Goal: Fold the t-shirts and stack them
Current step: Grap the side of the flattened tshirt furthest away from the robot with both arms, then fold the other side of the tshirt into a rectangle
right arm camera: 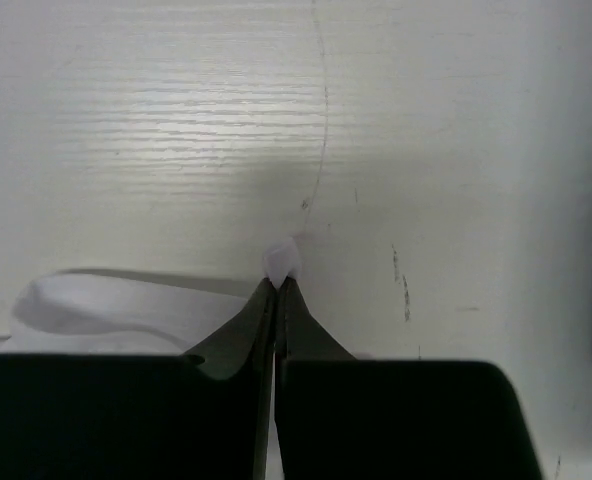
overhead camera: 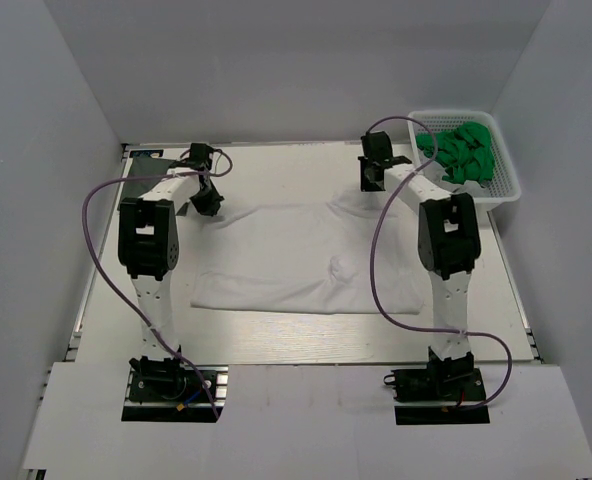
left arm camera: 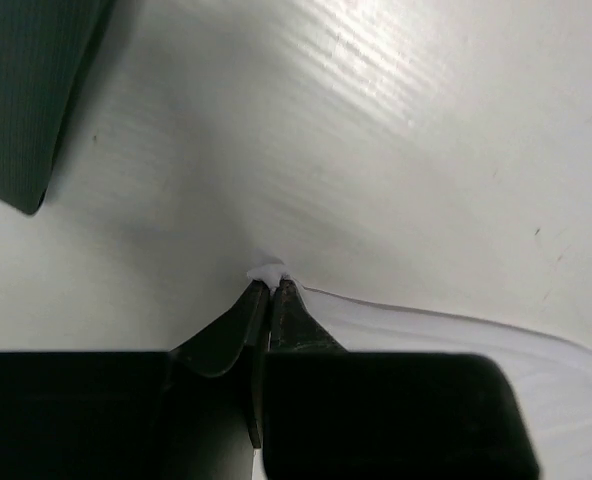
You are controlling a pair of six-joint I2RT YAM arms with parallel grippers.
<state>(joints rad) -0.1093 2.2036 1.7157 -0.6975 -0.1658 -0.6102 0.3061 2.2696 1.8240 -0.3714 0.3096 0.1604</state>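
The white t-shirt (overhead camera: 306,262) lies spread and rumpled across the middle of the table. At its far left corner my left gripper (overhead camera: 208,200) is shut on a pinch of the white cloth (left arm camera: 268,270), which pokes out past the tips (left arm camera: 270,283). My right gripper (overhead camera: 371,180) is at the far right corner, shut on a small nub of the same shirt (right arm camera: 284,258) that shows just beyond its tips (right arm camera: 279,280). The dark grey-green t-shirt (left arm camera: 26,90) lies at the table's far left corner (overhead camera: 148,155), beyond the left gripper.
A white mesh basket (overhead camera: 514,175) holding several green items (overhead camera: 463,150) stands at the back right, close to the right arm. White walls enclose the table on three sides. Both arm bases sit at the near edge.
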